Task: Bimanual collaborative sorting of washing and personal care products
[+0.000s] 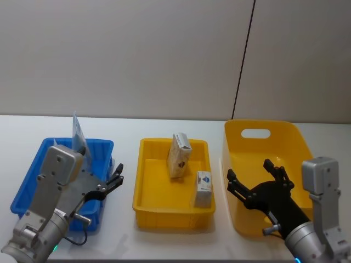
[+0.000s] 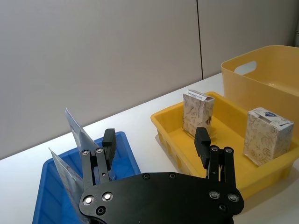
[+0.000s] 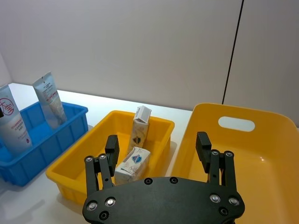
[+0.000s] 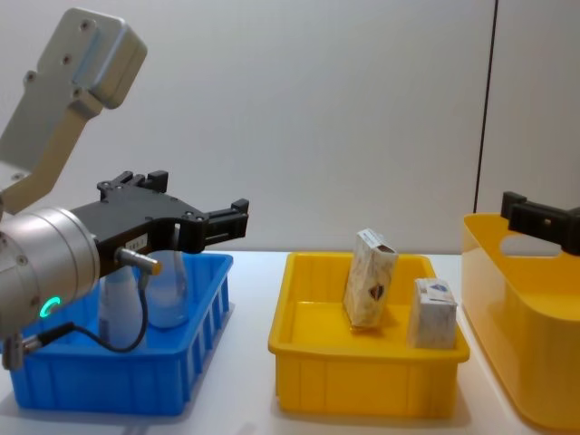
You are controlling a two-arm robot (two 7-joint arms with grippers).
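We judge the sorting not yet done, though every product we can see already sits in a bin, grouped by kind. The tubes stand upright in the blue bin on the left. The two cartons share the yellow tray in the middle: the tall carton stands slightly tilted towards the back, and the short carton sits just in front of it by the right wall.

The left gripper hovers over the blue bin's right edge, jaws spread wide and holding nothing. The right gripper hangs over the tall yellow bin, jaws likewise wide apart and free. Whether more items are due we cannot tell.

On the front tube we make out a red round logo with a stroke through it, above lines of print too small to read. The tall carton carries a dark diamond mark, and the short carton a blue emblem on its top. We can read no words on either.
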